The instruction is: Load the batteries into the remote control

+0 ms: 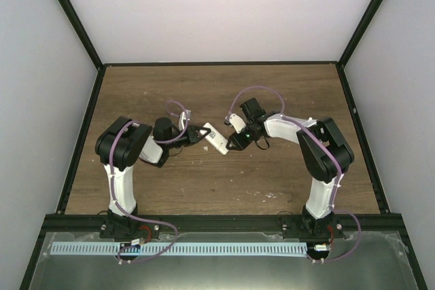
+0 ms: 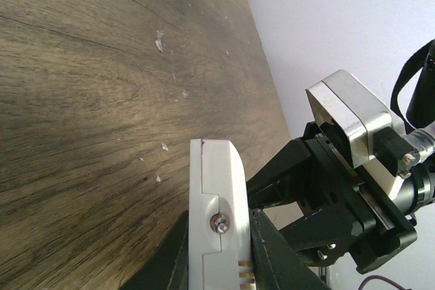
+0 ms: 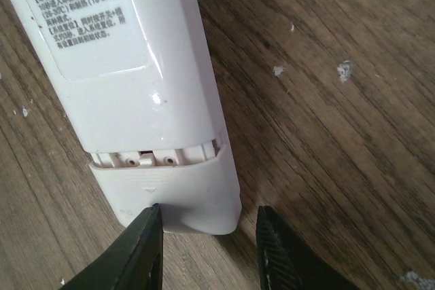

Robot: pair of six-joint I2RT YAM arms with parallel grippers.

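White remote control (image 3: 129, 66) is held over the wooden table (image 3: 353, 140), label side toward the right wrist camera, clamped edge-on in the left gripper (image 2: 221, 259). Its end cover (image 3: 170, 191) sits slightly slid out. Fingers of the right gripper (image 3: 212, 252) stand apart, flanking that end.

One remote control (image 1: 217, 140), two robot arms (image 1: 124, 168)

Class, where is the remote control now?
Top view: the remote control is mid-table, clamped by the left gripper, the right gripper at its other end.
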